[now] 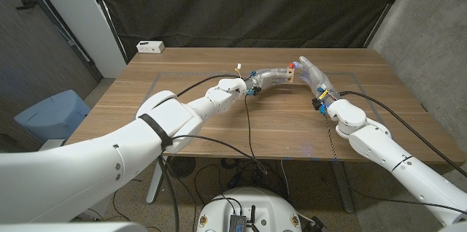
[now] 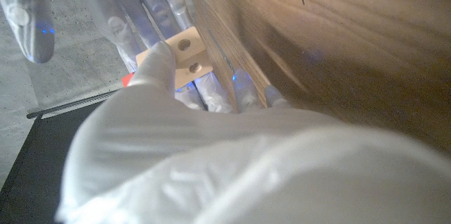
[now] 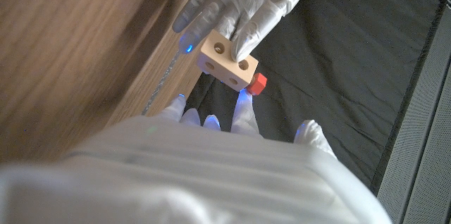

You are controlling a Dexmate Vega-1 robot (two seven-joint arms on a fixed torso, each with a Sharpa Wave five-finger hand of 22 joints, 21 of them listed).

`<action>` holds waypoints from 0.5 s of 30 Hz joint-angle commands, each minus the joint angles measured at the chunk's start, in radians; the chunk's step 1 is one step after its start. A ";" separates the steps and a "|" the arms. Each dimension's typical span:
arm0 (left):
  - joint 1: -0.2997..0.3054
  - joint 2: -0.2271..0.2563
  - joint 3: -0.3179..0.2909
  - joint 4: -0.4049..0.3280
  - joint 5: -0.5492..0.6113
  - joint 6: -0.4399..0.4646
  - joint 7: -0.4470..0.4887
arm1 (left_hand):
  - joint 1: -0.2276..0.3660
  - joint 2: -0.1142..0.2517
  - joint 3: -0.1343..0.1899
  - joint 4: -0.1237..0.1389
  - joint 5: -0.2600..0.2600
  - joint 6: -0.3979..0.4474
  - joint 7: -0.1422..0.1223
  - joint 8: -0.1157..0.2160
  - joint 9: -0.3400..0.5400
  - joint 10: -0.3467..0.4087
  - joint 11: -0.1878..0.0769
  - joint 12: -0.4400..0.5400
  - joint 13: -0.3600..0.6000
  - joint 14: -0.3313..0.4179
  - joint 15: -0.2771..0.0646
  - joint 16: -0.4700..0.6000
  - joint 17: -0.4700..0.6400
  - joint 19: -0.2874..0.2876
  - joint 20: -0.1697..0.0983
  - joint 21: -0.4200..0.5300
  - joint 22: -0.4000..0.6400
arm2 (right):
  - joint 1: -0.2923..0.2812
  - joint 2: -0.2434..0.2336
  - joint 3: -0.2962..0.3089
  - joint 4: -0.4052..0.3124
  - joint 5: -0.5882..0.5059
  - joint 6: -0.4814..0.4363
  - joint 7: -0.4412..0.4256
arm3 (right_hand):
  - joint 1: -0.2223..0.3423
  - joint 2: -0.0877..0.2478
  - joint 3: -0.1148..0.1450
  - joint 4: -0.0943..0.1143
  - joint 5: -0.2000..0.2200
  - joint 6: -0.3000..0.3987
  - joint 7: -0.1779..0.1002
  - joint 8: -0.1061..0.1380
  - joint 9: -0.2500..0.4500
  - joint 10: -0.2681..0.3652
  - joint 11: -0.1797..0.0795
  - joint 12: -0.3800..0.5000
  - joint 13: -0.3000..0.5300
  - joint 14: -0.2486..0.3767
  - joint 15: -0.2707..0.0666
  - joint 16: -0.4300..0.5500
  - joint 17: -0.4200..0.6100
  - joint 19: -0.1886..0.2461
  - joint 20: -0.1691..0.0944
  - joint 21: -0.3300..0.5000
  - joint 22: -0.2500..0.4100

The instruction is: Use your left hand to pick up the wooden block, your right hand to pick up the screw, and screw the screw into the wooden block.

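Block: wooden block (image 1: 291, 76) is held up above the worktop (image 1: 219, 122), toward twelve o'clock of its middle, between the two hands; pale wood with round holes in its faces (image 3: 227, 59).
Left hand: left hand (image 1: 268, 79) reaches in from eight o'clock and grips the block, thumb over one holed face and fingers (image 3: 204, 13) wrapped behind it; the left wrist view shows the same hold (image 2: 184, 56).
Screw: red screw (image 3: 258, 83) sits at the block's end face, its head touching or just off the wood; I cannot tell how far in it is.
Right hand: right hand (image 1: 312, 75) comes in from four o'clock, open, one fingertip right by the red head; whether it touches it or only hovers beside it, I cannot tell.
Worktop: brown wood grain, taped outline on it.
Far corner: small white box (image 1: 150, 46) at eleven o'clock, well apart from the hands.
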 commanded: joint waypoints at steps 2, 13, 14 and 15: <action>0.014 0.007 -0.008 -0.004 -0.003 -0.033 -0.031 | -0.005 0.003 0.007 -0.003 0.006 0.014 0.003 0.008 0.006 0.000 0.004 0.006 0.001 -0.002 -0.059 0.002 0.003 -0.005 0.000 0.005 0.005 | -0.015 -0.004 0.003 -0.023 -0.004 -0.004 -0.013 | -0.001 0.002 0.003 0.002 0.005 0.009 0.000 0.003 0.002 -0.025 0.000 0.004 0.001 -0.079 0.006 -0.002 0.001 -0.007 0.005 0.002 0.003; 0.017 0.014 -0.013 -0.005 -0.001 -0.046 -0.047 | -0.005 0.003 0.007 -0.003 0.006 0.014 0.004 0.008 0.006 0.000 0.004 0.007 0.001 -0.002 -0.059 0.002 0.003 -0.005 0.000 0.005 0.005 | -0.024 -0.009 0.004 -0.040 -0.012 -0.011 -0.023 | -0.001 0.002 0.004 0.002 0.005 0.012 0.000 0.004 0.002 -0.024 0.000 0.004 0.001 -0.079 0.005 -0.002 0.000 -0.007 0.005 0.002 0.003; 0.016 0.014 -0.014 -0.005 -0.001 -0.045 -0.047 | -0.005 0.003 0.007 -0.004 0.006 0.014 0.005 0.009 0.006 0.000 0.004 0.007 0.001 -0.002 -0.058 0.002 0.003 -0.005 0.000 0.005 0.005 | -0.025 -0.010 0.004 -0.041 -0.012 -0.011 -0.024 | 0.000 0.003 0.004 0.002 0.005 0.012 0.000 0.004 0.002 -0.024 0.000 0.004 0.001 -0.079 0.005 -0.002 0.000 -0.007 0.005 0.002 0.003; 0.016 0.014 -0.014 -0.005 -0.001 -0.044 -0.046 | -0.005 0.003 0.007 -0.003 0.006 0.015 0.005 0.009 0.006 0.000 0.004 0.007 0.001 -0.002 -0.059 0.002 0.003 -0.005 0.000 0.005 0.005 | -0.026 -0.011 0.005 -0.044 -0.013 -0.013 -0.025 | 0.000 0.003 0.004 0.002 0.005 0.013 0.000 0.004 0.002 -0.024 0.000 0.004 0.001 -0.079 0.005 -0.002 0.000 -0.007 0.004 0.003 0.003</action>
